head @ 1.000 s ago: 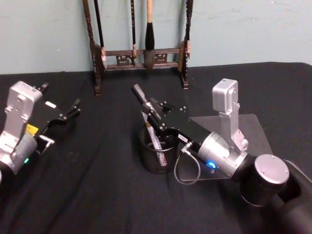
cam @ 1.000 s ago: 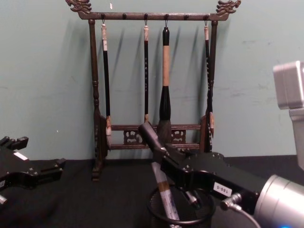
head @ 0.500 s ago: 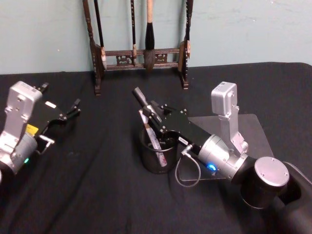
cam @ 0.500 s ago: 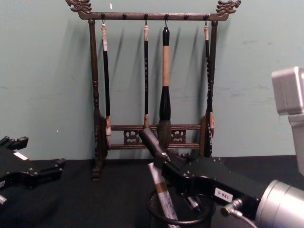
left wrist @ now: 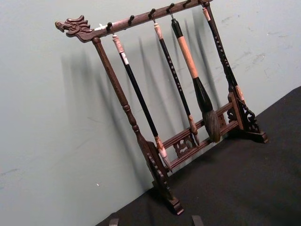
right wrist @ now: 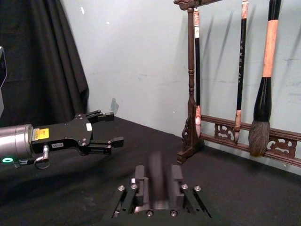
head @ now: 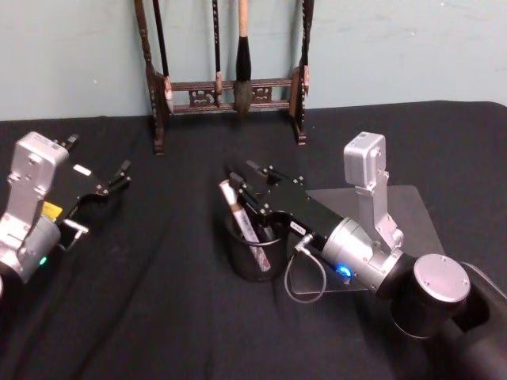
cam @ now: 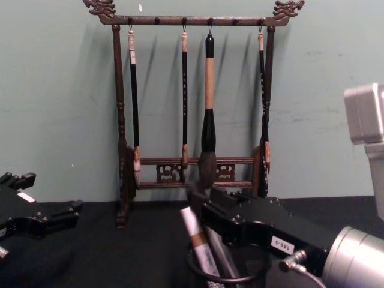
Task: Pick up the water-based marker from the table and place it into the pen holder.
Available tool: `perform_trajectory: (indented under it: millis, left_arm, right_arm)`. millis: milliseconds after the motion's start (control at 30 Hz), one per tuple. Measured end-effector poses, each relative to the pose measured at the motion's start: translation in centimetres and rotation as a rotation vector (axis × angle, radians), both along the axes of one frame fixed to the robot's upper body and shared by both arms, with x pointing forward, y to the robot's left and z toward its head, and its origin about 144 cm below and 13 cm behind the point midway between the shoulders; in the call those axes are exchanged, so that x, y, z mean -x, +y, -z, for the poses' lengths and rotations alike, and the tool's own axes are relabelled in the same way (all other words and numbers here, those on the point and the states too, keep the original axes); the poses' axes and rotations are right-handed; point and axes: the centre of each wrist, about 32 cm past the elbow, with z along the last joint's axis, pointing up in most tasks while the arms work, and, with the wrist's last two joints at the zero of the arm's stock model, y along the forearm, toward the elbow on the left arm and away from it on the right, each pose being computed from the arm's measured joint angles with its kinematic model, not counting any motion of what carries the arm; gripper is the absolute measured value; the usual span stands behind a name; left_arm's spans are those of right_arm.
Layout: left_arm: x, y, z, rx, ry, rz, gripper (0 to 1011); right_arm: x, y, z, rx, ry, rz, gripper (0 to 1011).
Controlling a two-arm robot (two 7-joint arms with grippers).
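Observation:
The water-based marker (head: 240,220) leans in the pen holder (head: 255,257), a round black mesh cup mid-table; its dark upper end is still between my right gripper's fingers. In the chest view the marker (cam: 197,240) rests slanted inside the pen holder (cam: 223,279). My right gripper (head: 247,174) hovers just above the cup's far rim, open, with its fingers parted around the marker. In the right wrist view a blurred streak lies between the parted fingers (right wrist: 176,176). My left gripper (head: 119,176) stays parked at the left, open and empty.
A tall dark wooden brush rack (head: 230,87) with several hanging brushes stands at the back against the wall. A grey plate (head: 416,207) lies on the black cloth under my right arm. Open cloth lies between the two arms.
The right gripper opened and the marker slid down through its fingers into the pen holder; its upper end now sits lower, near the rim. The left arm has not moved.

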Motion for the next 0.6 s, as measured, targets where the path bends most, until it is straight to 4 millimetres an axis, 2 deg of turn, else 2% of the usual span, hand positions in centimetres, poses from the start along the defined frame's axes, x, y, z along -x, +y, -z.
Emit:
perform_trajectory:
  millis: [133, 167, 200, 267, 367, 433, 533, 600]
  left_arm:
    - [0.00, 0.00, 0.00, 0.000, 0.000, 0.000, 1001]
    - [0.00, 0.00, 0.00, 0.000, 0.000, 0.000, 1001]
    - [0.00, 0.00, 0.00, 0.000, 0.000, 0.000, 1001]
    - [0.00, 0.00, 0.00, 0.000, 0.000, 0.000, 1001]
    - [0.00, 0.00, 0.00, 0.000, 0.000, 0.000, 1001]
    - [0.00, 0.00, 0.00, 0.000, 0.000, 0.000, 1001]
    - [0.00, 0.00, 0.00, 0.000, 0.000, 0.000, 1001]
    - [0.00, 0.00, 0.00, 0.000, 0.000, 0.000, 1001]
  right_arm:
    - [0.00, 0.00, -0.01, -0.001, 0.000, 0.000, 435]
    - [-0.01, 0.00, -0.01, -0.001, 0.000, 0.000, 492]
    - [-0.01, 0.00, -0.01, -0.001, 0.000, 0.000, 492]
    - [-0.02, 0.00, -0.02, -0.001, 0.000, -0.001, 601]
    - [-0.03, 0.00, -0.03, -0.001, 0.000, -0.001, 658]
    - [-0.03, 0.00, -0.03, -0.001, 0.000, -0.001, 758]
    - [-0.03, 0.00, -0.04, -0.002, 0.000, -0.001, 850]
    - [-0.03, 0.00, -0.04, -0.002, 0.000, -0.001, 867]
